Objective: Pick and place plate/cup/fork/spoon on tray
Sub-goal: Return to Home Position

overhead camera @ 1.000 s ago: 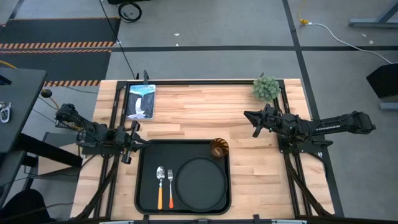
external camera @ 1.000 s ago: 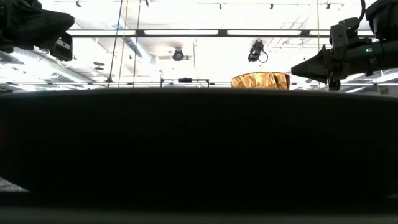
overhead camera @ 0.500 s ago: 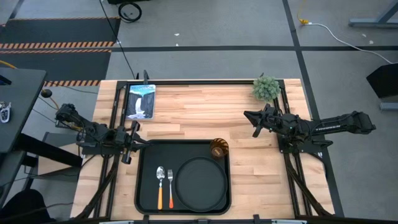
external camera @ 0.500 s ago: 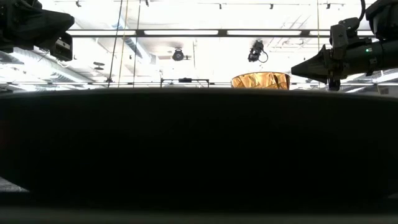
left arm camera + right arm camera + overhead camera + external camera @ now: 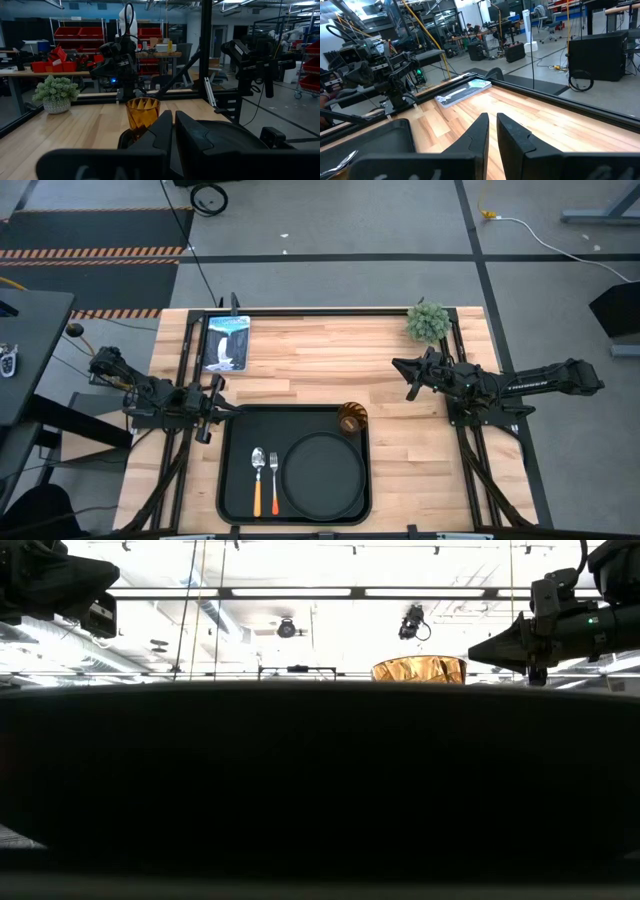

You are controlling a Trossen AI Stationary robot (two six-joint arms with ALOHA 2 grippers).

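Observation:
The black tray (image 5: 232, 480) lies at the table's near edge, in the middle. On it lie the round black plate (image 5: 322, 476), the spoon (image 5: 257, 478) and the fork (image 5: 274, 480), side by side left of the plate. The amber cup (image 5: 351, 418) stands upright in the tray's far right corner; it also shows in the left wrist view (image 5: 142, 112) and the low view (image 5: 418, 670). My left gripper (image 5: 236, 410) is shut and empty, just off the tray's far left corner. My right gripper (image 5: 397, 366) is shut and empty, above the table, right of and beyond the cup.
A small potted plant (image 5: 428, 321) stands at the table's far right. A flat picture panel (image 5: 226, 341) lies at the far left. Bare wood lies between them and beyond the tray. The tray's near rim (image 5: 320, 790) fills most of the low view.

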